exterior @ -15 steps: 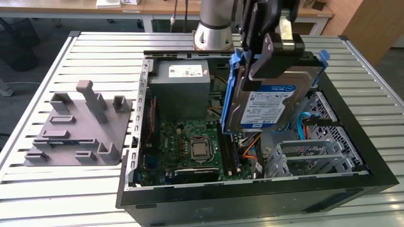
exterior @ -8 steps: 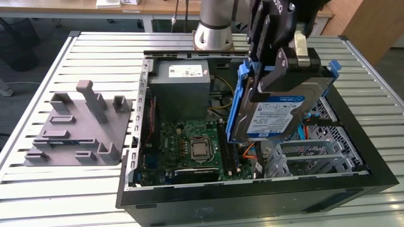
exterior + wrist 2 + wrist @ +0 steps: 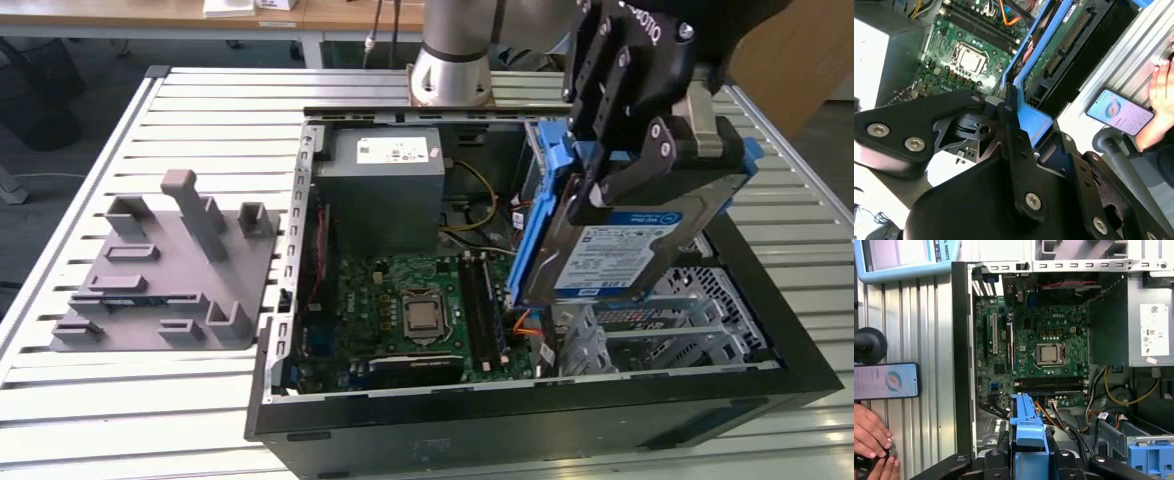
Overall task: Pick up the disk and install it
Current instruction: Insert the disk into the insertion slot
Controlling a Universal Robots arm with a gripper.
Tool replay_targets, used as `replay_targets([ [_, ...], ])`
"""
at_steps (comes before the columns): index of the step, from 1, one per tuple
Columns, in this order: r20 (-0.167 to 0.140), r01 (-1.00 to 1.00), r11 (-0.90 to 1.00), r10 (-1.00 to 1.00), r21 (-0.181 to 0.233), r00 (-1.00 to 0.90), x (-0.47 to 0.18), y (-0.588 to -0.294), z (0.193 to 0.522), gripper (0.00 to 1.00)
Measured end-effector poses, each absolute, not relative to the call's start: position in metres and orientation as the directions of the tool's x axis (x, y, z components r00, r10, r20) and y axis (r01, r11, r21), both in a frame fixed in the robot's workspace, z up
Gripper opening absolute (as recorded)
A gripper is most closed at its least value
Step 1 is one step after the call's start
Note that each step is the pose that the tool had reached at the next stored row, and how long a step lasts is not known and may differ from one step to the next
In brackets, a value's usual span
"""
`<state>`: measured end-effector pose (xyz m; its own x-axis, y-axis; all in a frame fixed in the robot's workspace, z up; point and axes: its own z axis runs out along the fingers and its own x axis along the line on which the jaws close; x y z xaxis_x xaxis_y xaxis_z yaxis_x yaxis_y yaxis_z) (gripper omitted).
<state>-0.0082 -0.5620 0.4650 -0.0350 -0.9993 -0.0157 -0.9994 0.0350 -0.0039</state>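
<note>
The disk, a silver drive with a white-and-blue label in a blue carrier, hangs tilted on edge above the open computer case, over the metal drive cage. My gripper is shut on its upper end, one black finger on each flat face. In the second wrist view the disk shows its green circuit-board side, and the gripper pinches the blue frame. In the first wrist view the disk is seen edge-on between the fingers, above the motherboard.
Inside the case are the motherboard and a grey power supply. A grey fixture block stands on the slatted table at the exterior view's left. A person's hand and a phone lie beside the case.
</note>
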Motion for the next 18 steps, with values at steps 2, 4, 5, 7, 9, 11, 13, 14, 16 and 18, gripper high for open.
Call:
replay_targets([
  [2,-0.015,-0.999,0.035,-0.999,-0.004,-0.035,-0.006,-0.563,0.464,0.36],
  [4,-0.015,-0.999,0.035,-0.999,-0.004,-0.035,-0.004,-0.565,0.463,0.36],
  [5,-0.016,-0.999,0.035,-0.999,-0.004,-0.035,-0.003,-0.566,0.462,0.36],
  [7,-0.016,-0.999,0.035,-0.999,-0.004,-0.035,0.000,-0.567,0.461,0.36],
  [9,-0.015,-0.999,0.035,-0.999,-0.004,-0.035,0.008,-0.567,0.461,0.36],
  [11,-0.016,-0.999,0.035,-0.999,-0.004,-0.035,0.015,-0.567,0.460,0.36],
  [13,-0.016,-0.999,0.035,-0.999,-0.004,-0.035,0.021,-0.567,0.460,0.36],
  [14,-0.016,-0.999,0.035,-0.999,-0.004,-0.035,0.024,-0.567,0.459,0.36],
  [16,-0.016,-0.999,0.035,-0.999,-0.004,-0.035,0.028,-0.567,0.459,0.36],
  [18,-0.016,-0.999,0.035,-0.999,-0.004,-0.035,0.032,-0.567,0.458,0.36],
])
